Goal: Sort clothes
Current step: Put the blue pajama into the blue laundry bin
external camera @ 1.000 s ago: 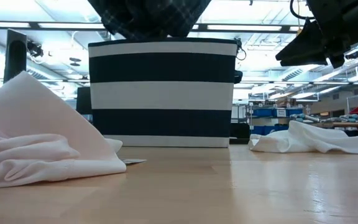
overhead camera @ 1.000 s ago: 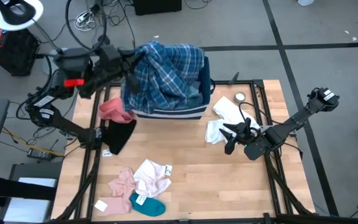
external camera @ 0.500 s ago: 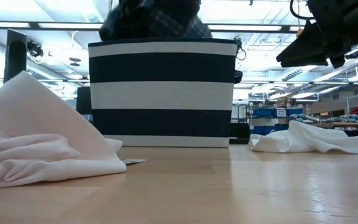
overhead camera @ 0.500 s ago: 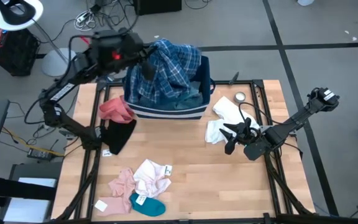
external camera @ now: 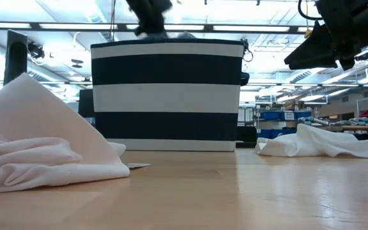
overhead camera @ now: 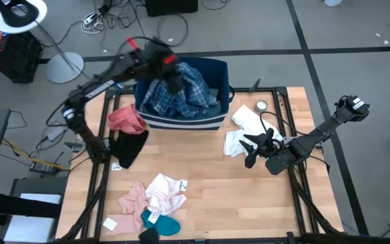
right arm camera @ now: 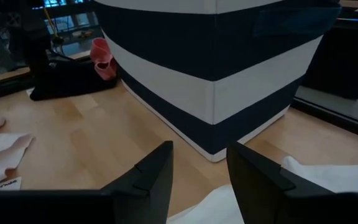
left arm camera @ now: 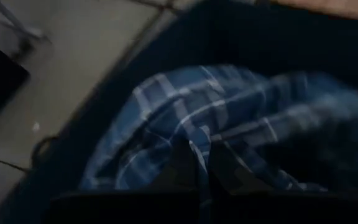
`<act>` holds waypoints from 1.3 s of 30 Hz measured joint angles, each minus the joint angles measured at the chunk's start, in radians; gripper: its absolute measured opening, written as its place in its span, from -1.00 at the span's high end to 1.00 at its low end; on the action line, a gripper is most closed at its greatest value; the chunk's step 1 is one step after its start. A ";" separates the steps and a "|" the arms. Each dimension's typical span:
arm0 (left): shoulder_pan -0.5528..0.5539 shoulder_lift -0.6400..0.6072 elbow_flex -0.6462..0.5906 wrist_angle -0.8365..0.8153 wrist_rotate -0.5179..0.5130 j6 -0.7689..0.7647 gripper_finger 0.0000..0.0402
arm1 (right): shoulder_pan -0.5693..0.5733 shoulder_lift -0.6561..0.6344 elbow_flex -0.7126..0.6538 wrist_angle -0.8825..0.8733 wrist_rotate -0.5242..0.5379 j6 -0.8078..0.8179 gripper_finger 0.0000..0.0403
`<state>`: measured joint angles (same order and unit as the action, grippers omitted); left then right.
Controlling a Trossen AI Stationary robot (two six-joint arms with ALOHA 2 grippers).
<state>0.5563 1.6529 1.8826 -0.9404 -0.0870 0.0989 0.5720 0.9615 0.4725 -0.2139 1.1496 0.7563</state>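
Now the left gripper (overhead camera: 172, 80) sits low over the bin (overhead camera: 217, 71) at the table's (overhead camera: 249, 196) far edge, pushed down into the plaid shirt (overhead camera: 181, 95). A second ago that shirt hung high, held up above the bin; now it lies bunched inside the walls, so this garment looks all but sorted. The left fingers are still pressed together on the cloth; the wrist view shows blurred plaid folds (left arm camera: 229, 130) against the dark bin wall (left arm camera: 278, 37).

The right gripper (overhead camera: 252, 146) has not moved. It hovers just beside a white piece (overhead camera: 246, 122) near the table's right edge, its 2 fingers (right arm camera: 151, 174) spread and holding nothing, facing the striped bin (right arm camera: 229, 68).

Still on the table: a coral-red piece (overhead camera: 126, 120) touching a black one (overhead camera: 131, 146) on the left, and a heap of pink (overhead camera: 133, 200), white (overhead camera: 164, 193) and a teal sock (overhead camera: 161, 224) at the near edge. By my judgement, most of the sorting remains.
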 joint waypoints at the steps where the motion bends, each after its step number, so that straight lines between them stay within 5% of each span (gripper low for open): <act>1: 0.000 0.023 -0.012 -0.001 0.004 0.000 0.99 | 0.000 0.000 0.000 0.000 0.000 0.000 0.25; 14: 0.008 0.242 -0.213 0.053 0.029 0.023 0.99 | 0.000 0.000 0.000 -0.029 -0.018 0.008 0.25; 26: 0.008 0.250 -0.429 0.302 0.030 -0.085 0.95 | 0.000 0.000 0.000 -0.028 -0.018 0.010 0.25; 39: 0.005 0.249 -0.362 0.181 0.051 -0.155 0.33 | 0.000 0.000 0.000 -0.028 -0.026 0.010 0.25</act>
<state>0.5610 1.9016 1.5206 -0.7594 -0.0361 -0.0561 0.5716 0.9615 0.4725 -0.2415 1.1233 0.7666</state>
